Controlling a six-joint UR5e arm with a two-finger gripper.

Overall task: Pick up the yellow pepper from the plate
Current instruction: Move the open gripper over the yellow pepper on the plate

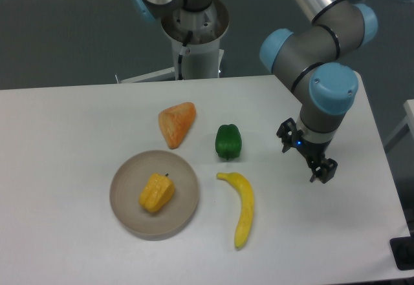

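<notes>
The yellow pepper (157,192) lies in the middle of the round beige plate (126,211) at the front left of the white table. My gripper (306,157) hangs far to the right of the plate, past the banana, pointing down over bare table. Its dark fingers look spread apart and hold nothing.
A green pepper (228,141) sits between the plate and the gripper. A long yellow banana (242,207) lies in front of it. An orange wedge-shaped toy (175,124) rests behind the plate. The table's right edge is close beside the arm.
</notes>
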